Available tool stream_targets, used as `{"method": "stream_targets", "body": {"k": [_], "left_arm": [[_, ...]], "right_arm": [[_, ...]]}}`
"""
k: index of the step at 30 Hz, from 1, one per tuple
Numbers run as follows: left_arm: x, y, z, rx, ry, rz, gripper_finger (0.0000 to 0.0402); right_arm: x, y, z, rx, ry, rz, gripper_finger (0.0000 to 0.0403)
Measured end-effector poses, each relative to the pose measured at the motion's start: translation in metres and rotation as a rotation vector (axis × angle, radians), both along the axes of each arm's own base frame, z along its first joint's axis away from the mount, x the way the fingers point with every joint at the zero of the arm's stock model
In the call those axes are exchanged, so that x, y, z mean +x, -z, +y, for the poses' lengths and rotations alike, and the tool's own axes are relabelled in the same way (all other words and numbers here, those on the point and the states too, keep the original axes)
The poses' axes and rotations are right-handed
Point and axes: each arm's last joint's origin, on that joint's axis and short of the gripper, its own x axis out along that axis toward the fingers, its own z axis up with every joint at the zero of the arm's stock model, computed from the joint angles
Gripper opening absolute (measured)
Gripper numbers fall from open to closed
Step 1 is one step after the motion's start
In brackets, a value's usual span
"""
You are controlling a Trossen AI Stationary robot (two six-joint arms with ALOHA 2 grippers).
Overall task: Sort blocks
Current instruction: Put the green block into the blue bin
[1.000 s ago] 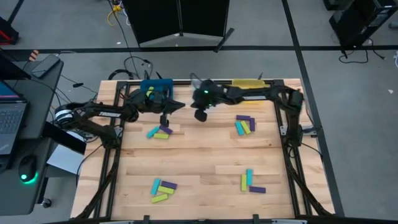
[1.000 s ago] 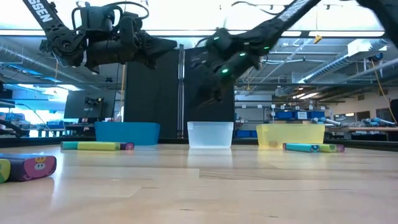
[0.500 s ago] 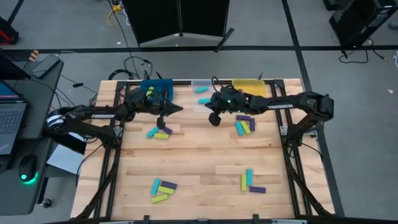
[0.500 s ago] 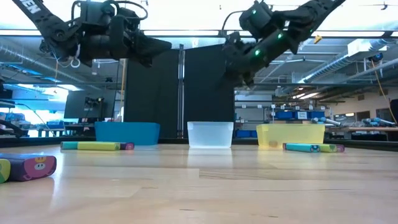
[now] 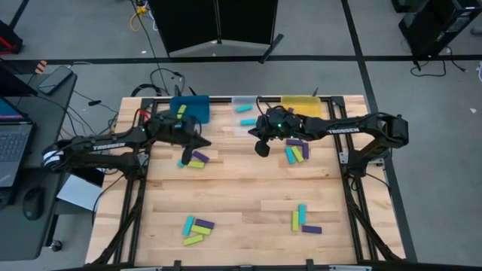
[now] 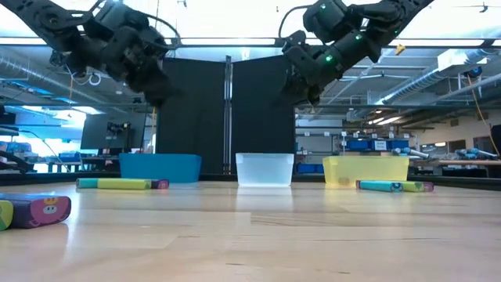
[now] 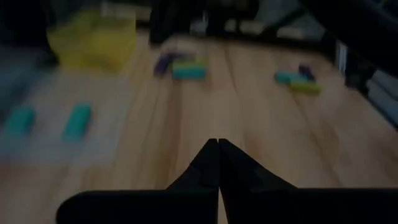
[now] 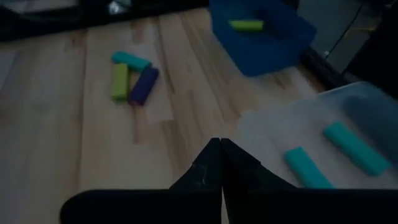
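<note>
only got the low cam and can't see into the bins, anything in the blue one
observer: yes, one lime block lies in the blue bin.
operator: and the clear one
observer: two cyan blocks lie in the clear bin.
operator: either gripper carrying a block
observer: no, the left gripper and the right gripper are both shut with nothing between the fingers.
</note>
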Motion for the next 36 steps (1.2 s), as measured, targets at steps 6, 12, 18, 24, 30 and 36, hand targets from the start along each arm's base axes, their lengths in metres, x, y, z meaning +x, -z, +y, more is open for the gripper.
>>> {"method": "stream_targets", "body": {"k": [6, 12, 18, 24, 30, 36], "left_arm": [[-0.008, 0.016, -0.01, -0.049, -0.073, 0.209, 0.0008], [-0.01, 0.023, -0.019, -0.121, -0.102, 0.303, 0.002], [-0.009, 0.025, -0.027, -0.097, -0.118, 0.342, 0.0066], [-0.01, 0.029, -0.034, -0.083, -0.095, 0.398, 0.0117], [-0.017, 0.038, -0.043, -0.118, -0.078, 0.534, 0.0152], [-0.005, 0.046, -0.045, -0.081, -0.065, 0.616, 0.0159]], "right_arm": [[0.004, -0.004, 0.007, -0.016, -0.049, -0.048, 0.0008], [0.007, -0.006, 0.015, 0.015, -0.106, -0.081, 0.0008], [0.008, -0.006, 0.016, 0.004, -0.125, -0.082, 0.0008], [0.007, -0.005, 0.017, 0.008, -0.137, -0.071, 0.0009], [0.007, -0.004, 0.017, 0.003, -0.142, -0.057, 0.0009], [0.007, -0.004, 0.019, -0.01, -0.154, -0.056, 0.0009]]}}
